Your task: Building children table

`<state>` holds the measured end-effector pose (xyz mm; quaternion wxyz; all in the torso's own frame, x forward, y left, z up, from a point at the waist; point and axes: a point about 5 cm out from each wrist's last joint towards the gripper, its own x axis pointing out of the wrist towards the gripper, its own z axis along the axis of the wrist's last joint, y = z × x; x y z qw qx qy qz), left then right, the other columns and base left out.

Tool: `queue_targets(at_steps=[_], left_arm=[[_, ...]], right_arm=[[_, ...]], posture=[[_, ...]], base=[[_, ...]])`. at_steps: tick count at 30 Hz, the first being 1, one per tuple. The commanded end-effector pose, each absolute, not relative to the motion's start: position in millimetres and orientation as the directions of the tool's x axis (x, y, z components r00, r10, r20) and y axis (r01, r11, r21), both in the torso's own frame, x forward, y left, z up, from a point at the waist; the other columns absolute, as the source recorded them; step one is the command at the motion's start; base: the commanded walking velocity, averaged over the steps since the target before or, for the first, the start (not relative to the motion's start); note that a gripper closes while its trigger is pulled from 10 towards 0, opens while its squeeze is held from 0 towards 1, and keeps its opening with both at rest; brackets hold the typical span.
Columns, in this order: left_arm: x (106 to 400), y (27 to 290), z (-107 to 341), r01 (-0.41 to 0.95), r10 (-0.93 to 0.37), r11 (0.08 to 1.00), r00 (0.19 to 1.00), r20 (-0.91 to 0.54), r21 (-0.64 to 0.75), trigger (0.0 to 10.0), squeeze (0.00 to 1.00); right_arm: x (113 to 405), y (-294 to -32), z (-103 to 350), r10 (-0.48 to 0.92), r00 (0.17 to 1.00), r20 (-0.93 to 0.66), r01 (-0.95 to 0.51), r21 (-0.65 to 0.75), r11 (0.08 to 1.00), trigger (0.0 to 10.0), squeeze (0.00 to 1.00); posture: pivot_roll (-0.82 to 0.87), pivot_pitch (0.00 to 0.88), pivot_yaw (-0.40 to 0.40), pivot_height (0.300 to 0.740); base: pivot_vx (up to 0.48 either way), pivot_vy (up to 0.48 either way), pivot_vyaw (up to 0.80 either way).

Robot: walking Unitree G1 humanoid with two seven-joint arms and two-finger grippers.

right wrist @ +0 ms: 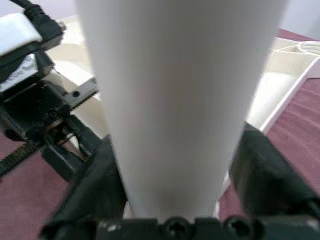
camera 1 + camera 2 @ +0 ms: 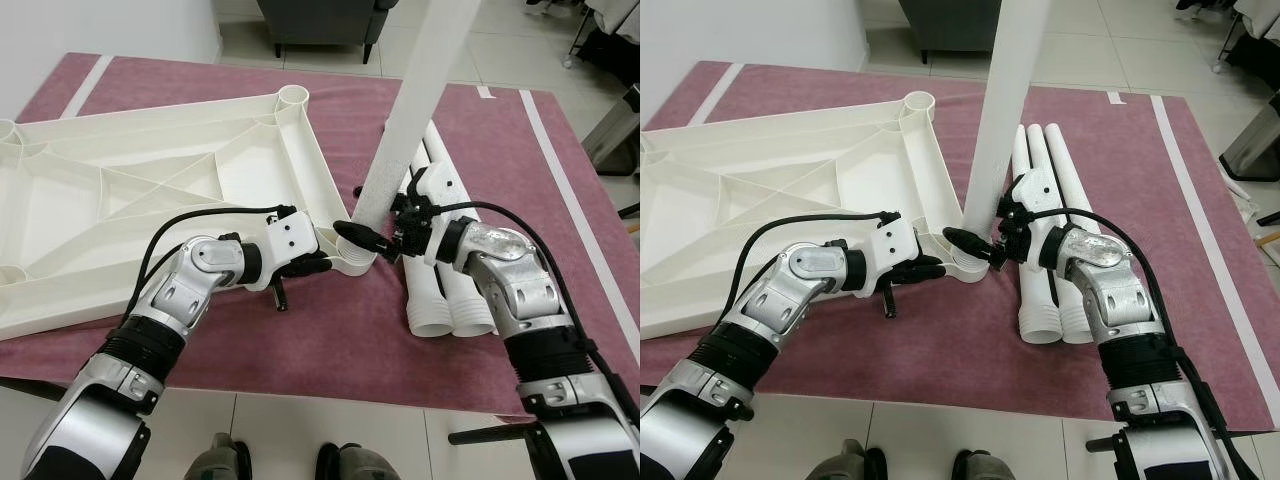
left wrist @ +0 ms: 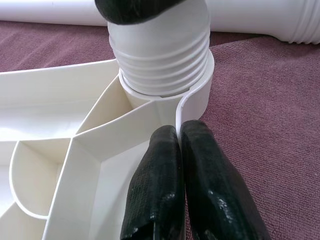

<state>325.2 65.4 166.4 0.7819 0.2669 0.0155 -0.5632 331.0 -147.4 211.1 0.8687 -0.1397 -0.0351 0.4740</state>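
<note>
A white table leg (image 2: 415,110) stands nearly upright, threaded end down in the corner socket (image 3: 195,100) of the upturned tabletop (image 2: 150,190). The right gripper (image 2: 372,240) clamps the leg; the left gripper (image 3: 182,150) pinches the socket wall.

1. A maroon rug (image 2: 360,330) with pale stripe borders lies on a work table.
2. The floor (image 2: 300,430) is pale glossy tile.
3. A dark grey armchair (image 2: 320,20) stands beyond the rug's far edge.
4. A white wall (image 2: 100,25) rises at the far left.
</note>
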Motion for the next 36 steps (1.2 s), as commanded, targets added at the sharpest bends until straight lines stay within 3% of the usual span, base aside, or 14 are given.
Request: queue_targets(at_steps=[1, 11, 14, 18, 21, 23, 27, 29, 31, 34, 36], left_arm=[[320, 73, 143, 0.919, -0.852, 0.223, 0.346, -0.394, 0.324, 0.0, 0.00], [319, 72, 144, 0.919, -0.853, 0.223, 0.345, -0.391, 0.324, 0.0, 0.00], [319, 72, 143, 0.921, -0.855, 0.221, 0.341, -0.391, 0.320, 0.0, 0.00], [318, 72, 143, 0.922, -0.856, 0.220, 0.339, -0.390, 0.319, 0.0, 0.00], [318, 71, 143, 0.923, -0.858, 0.216, 0.335, -0.390, 0.318, 0.0, 0.00], [318, 71, 143, 0.923, -0.858, 0.216, 0.335, -0.390, 0.318, 0.0, 0.00], [318, 71, 143, 0.925, -0.860, 0.210, 0.330, -0.389, 0.318, 0.0, 0.00], [317, 70, 144, 0.926, -0.862, 0.205, 0.325, -0.389, 0.318, 0.0, 0.00], [317, 70, 144, 0.926, -0.862, 0.205, 0.325, -0.389, 0.318, 0.0, 0.00], [317, 70, 143, 0.927, -0.863, 0.202, 0.321, -0.390, 0.317, 0.0, 0.00], [317, 70, 143, 0.927, -0.863, 0.202, 0.321, -0.390, 0.317, 0.0, 0.00]], right_arm=[[332, -150, 211, 0.838, 0.541, -0.063, -0.823, -0.244, 0.513, 0.0, 0.00], [330, -144, 195, 0.814, 0.578, -0.044, -0.807, -0.180, 0.563, 0.0, 0.00], [329, -135, 177, 0.730, 0.681, -0.061, -0.727, -0.178, 0.663, 0.0, 0.00], [328, -132, 172, 0.684, 0.727, -0.055, -0.683, -0.161, 0.713, 0.0, 0.00], [329, -130, 164, 0.572, 0.817, -0.068, -0.576, -0.121, 0.808, 0.0, 0.00], [329, -130, 164, 0.572, 0.817, -0.068, -0.576, -0.121, 0.808, 0.0, 0.00], [330, -130, 154, 0.412, 0.904, -0.115, -0.422, -0.082, 0.903, 0.0, 0.00], [328, -130, 146, 0.241, 0.957, -0.160, -0.253, -0.056, 0.966, 0.0, 0.00], [328, -130, 146, 0.241, 0.957, -0.160, -0.253, -0.056, 0.966, 0.0, 0.00], [320, -123, 140, 0.033, 0.979, -0.202, -0.044, -0.051, 0.998, 0.0, 0.00], [320, -123, 140, 0.033, 0.979, -0.202, -0.044, -0.051, 0.998, 0.0, 0.00]], posture=[[0.08, 0.151, 0.019, 0.740], [0.07, 0.152, 0.018, 0.740], [0.07, 0.154, 0.017, 0.740], [0.07, 0.153, 0.017, 0.740], [0.07, 0.150, 0.017, 0.740], [0.07, 0.150, 0.017, 0.740], [0.07, 0.146, 0.019, 0.740], [0.06, 0.141, 0.020, 0.740], [0.06, 0.141, 0.020, 0.740], [0.06, 0.137, 0.018, 0.740], [0.06, 0.137, 0.018, 0.740]], base=[[0.000, 0.000, 0.00], [0.000, 0.000, 0.00], [0.000, 0.000, 0.00], [0.000, 0.000, 0.00], [0.000, 0.000, 0.00], [0.000, 0.000, 0.00], [0.000, 0.000, 0.00], [0.000, 0.000, 0.00], [0.000, 0.000, 0.00], [0.000, 0.000, 0.00], [0.000, 0.000, 0.00]])
